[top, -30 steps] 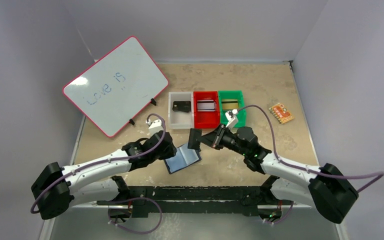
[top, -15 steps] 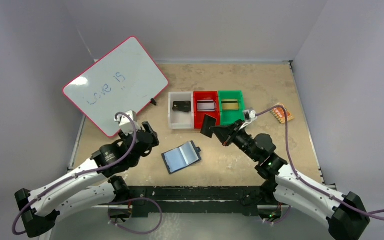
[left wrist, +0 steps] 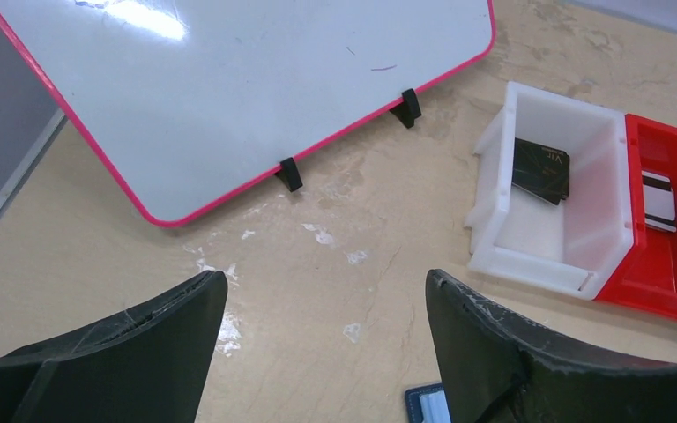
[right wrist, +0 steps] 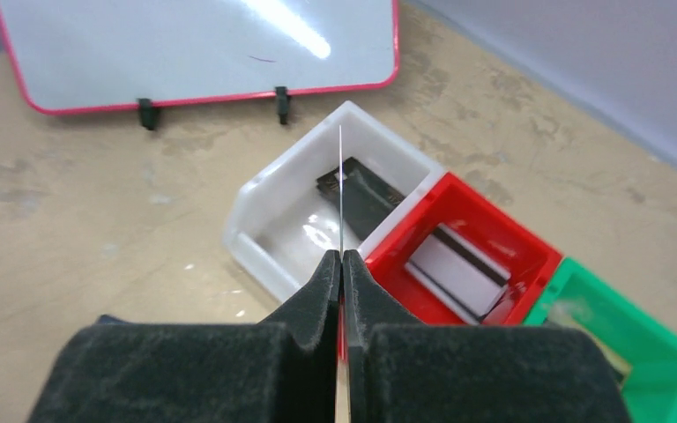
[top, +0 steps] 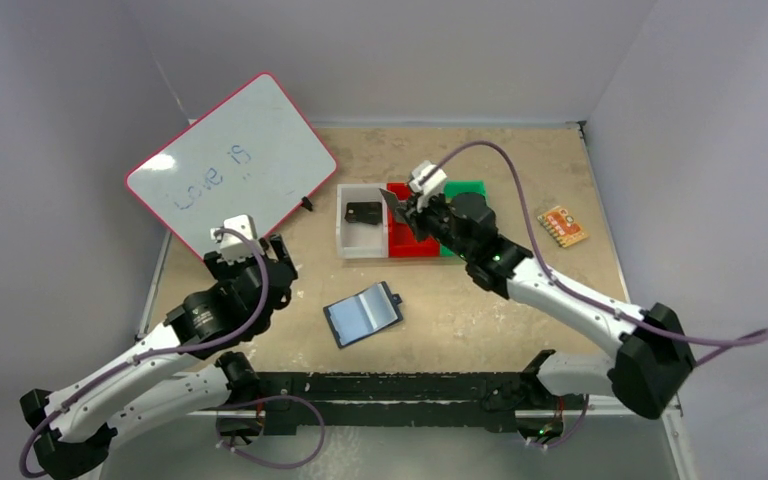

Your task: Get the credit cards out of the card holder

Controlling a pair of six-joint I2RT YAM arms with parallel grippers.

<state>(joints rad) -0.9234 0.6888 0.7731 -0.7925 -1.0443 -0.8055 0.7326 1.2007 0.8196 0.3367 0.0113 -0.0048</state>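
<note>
The navy card holder (top: 363, 313) lies open on the table, pale shiny inside up; only its corner (left wrist: 427, 404) shows in the left wrist view. My right gripper (top: 400, 207) (right wrist: 341, 260) is shut on a dark credit card (top: 391, 201), seen edge-on as a thin line (right wrist: 341, 194) above the wall between the white bin (right wrist: 256, 211) and the red bin (right wrist: 529, 256). A black card (left wrist: 542, 169) lies in the white bin and a white striped card (right wrist: 458, 264) in the red one. My left gripper (top: 278, 248) (left wrist: 326, 282) hangs open and empty, left of the holder.
A green bin (top: 470, 187) stands right of the red one. A pink-rimmed whiteboard (top: 230, 170) leans on small stands at the back left, close to my left gripper. An orange patterned piece (top: 562, 226) lies at the far right.
My right gripper has carried the card from above the holder back to the bins. My left gripper has opened wider and drawn away to the left.
</note>
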